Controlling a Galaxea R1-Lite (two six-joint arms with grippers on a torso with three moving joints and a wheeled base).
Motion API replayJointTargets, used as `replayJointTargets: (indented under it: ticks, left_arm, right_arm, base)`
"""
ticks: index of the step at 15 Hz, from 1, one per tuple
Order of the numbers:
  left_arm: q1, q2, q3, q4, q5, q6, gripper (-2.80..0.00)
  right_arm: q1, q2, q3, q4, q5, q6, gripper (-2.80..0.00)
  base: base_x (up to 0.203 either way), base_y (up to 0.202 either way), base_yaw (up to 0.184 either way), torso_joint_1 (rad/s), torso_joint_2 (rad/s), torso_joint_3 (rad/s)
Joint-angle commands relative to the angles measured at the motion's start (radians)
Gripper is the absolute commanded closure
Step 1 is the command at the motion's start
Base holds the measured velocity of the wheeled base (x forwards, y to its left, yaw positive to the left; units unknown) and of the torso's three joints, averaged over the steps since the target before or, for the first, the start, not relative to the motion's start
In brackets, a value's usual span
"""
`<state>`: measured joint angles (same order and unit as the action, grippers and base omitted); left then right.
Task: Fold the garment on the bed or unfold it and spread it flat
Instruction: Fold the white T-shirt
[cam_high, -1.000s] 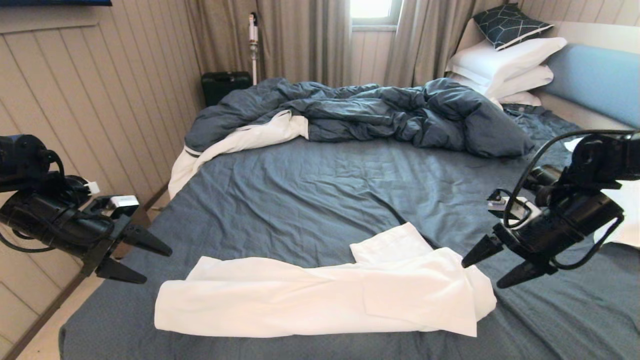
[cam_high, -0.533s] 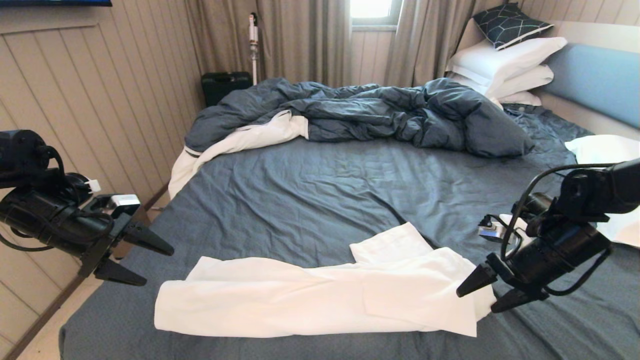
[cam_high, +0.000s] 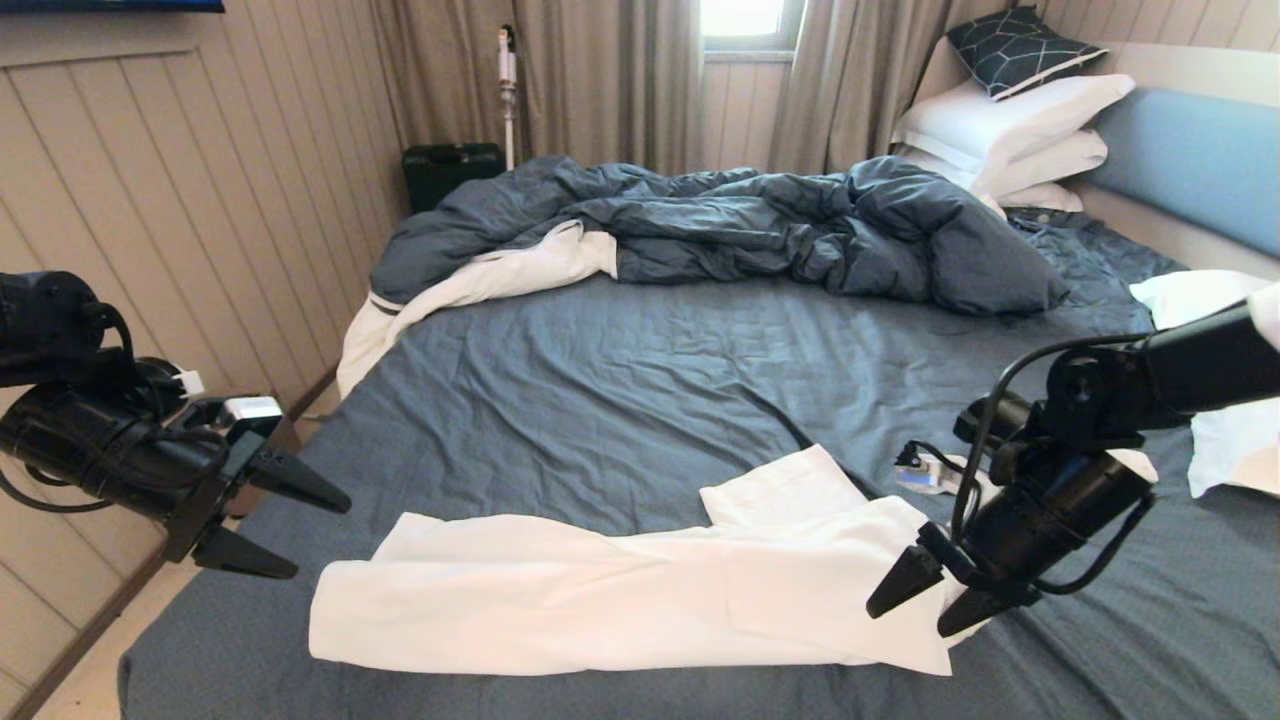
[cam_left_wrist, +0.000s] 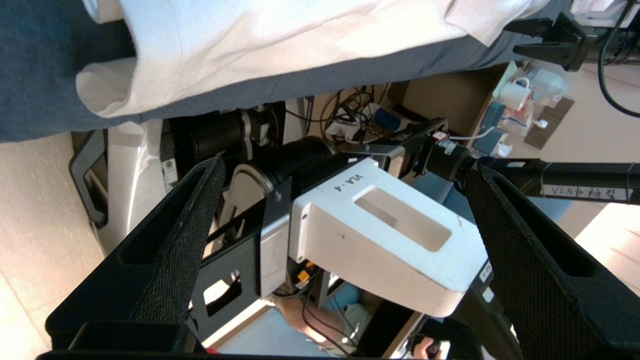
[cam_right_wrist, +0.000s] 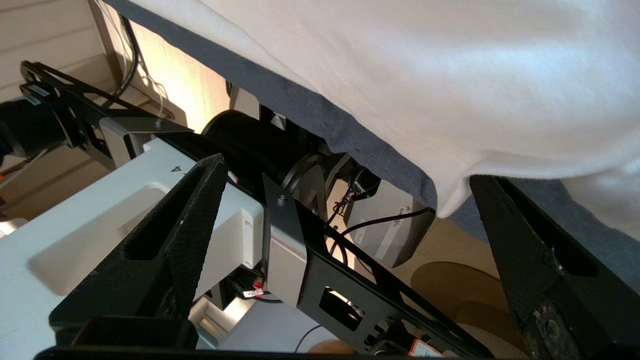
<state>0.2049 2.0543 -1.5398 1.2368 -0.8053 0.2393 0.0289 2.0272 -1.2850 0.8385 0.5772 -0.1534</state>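
Observation:
The garment (cam_high: 620, 590), a white T-shirt folded into a long band with one sleeve sticking up, lies across the near part of the bed (cam_high: 620, 380). No print shows on it. My right gripper (cam_high: 906, 622) hangs open just over its right end, fingertips at the cloth's corner. In the right wrist view the garment (cam_right_wrist: 425, 75) fills the space ahead of the open right gripper (cam_right_wrist: 348, 167), with nothing between the fingers. My left gripper (cam_high: 322, 540) is open and empty, just inside the bed's left edge, a short way from the garment's left end (cam_left_wrist: 280, 40).
A rumpled dark-blue duvet (cam_high: 720, 220) with white lining lies across the far half of the bed. White pillows (cam_high: 1010, 120) are stacked by the blue headboard (cam_high: 1190, 160), and another pillow (cam_high: 1220, 440) lies behind my right arm. A panelled wall stands close on the left.
My right gripper has come down and to the left, from above the sheet to the garment's right end. The left gripper has barely shifted. The garment lies as before.

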Motion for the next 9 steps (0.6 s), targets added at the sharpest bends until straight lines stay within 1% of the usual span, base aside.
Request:
replayJointTargets:
  ticks: [1, 3, 5, 7, 9]
  left_arm:
    - [0.001, -0.001, 0.004, 0.007, -0.005, 0.002, -2.8]
    - [0.0, -0.005, 0.006, 0.012, -0.009, 0.008, -2.8]
    - [-0.001, 0.003, 0.009, 0.014, -0.022, 0.016, -2.8]
    - [0.001, 0.009, 0.015, 0.006, -0.027, 0.023, -2.8]
    - [0.001, 0.015, 0.01, 0.001, -0.028, 0.028, -2.8]
  right_arm:
    - [0.011, 0.011, -0.005, 0.006, 0.002, 0.0, -2.8]
    - [0.036, 0.056, -0.062, 0.02, -0.012, 0.013, -2.8]
    - [0.039, 0.059, -0.069, 0.03, -0.068, 0.02, -2.8]
    - [0.04, 0.05, -0.071, 0.029, -0.106, 0.043, -2.8]
    - [0.056, 0.056, -0.084, 0.027, -0.185, 0.078, -2.8]
  base:
    - [0.0, 0.0, 0.0, 0.0, 0.0, 0.0]
    - [0.0, 0.0, 0.0, 0.0, 0.0, 0.0]
    - [0.0, 0.0, 0.0, 0.0, 0.0, 0.0]
    - [0.0, 0.0, 0.0, 0.0, 0.0, 0.0]
    - [0.0, 0.0, 0.0, 0.0, 0.0, 0.0]
